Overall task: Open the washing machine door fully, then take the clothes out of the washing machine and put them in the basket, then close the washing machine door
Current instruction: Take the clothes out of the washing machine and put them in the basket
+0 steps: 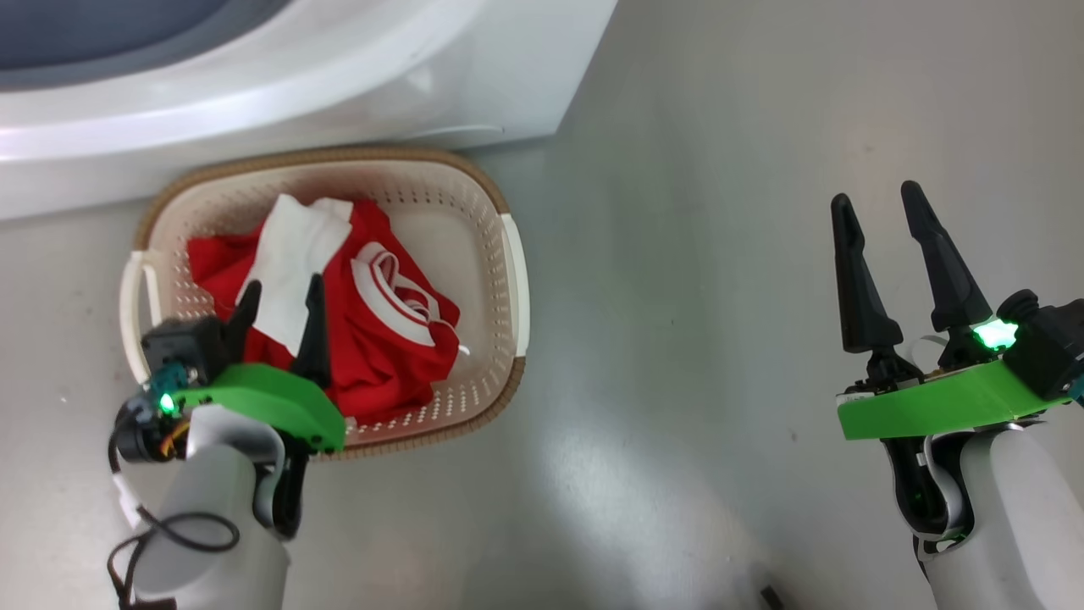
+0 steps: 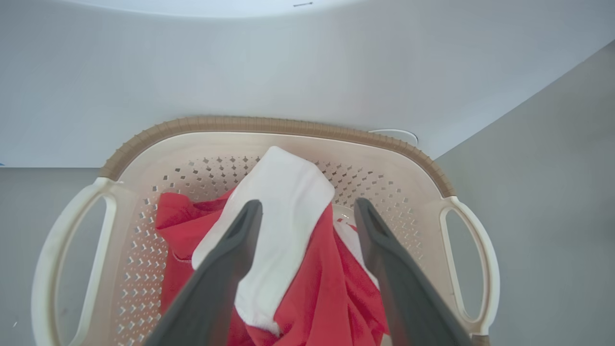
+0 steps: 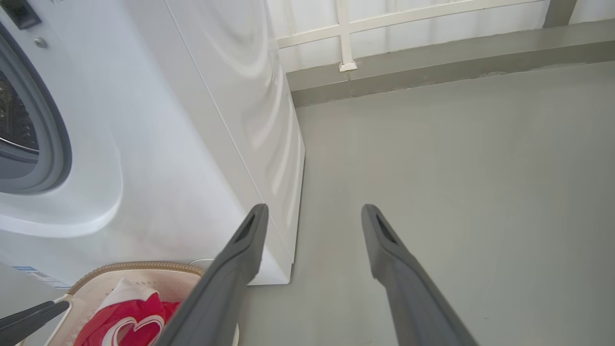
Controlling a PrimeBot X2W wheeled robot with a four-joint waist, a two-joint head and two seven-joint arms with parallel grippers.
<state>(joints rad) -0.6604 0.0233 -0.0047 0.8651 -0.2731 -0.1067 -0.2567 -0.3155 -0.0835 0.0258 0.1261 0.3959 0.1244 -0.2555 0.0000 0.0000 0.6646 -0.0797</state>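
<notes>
The cream basket (image 1: 508, 280) stands on the floor right before the white washing machine (image 1: 356, 76). In it lie the clothes (image 1: 381, 339): a red garment with white trim, and a pale cloth piece (image 1: 296, 246) on top. My left gripper (image 1: 284, 286) hangs over the basket's near left part, open, with nothing held. In the left wrist view its fingertips (image 2: 252, 206) straddle the pale cloth (image 2: 283, 192) just above the red fabric (image 2: 336, 298). My right gripper (image 1: 875, 196) is open and empty over bare floor far to the right. The washing machine door is out of view.
The right wrist view shows the machine's grey ring and dark drum opening (image 3: 19, 125), its right side panel (image 3: 230, 96), and a wall with a white frame (image 3: 343, 33) behind. Grey floor (image 1: 720, 296) spreads to the right of the basket.
</notes>
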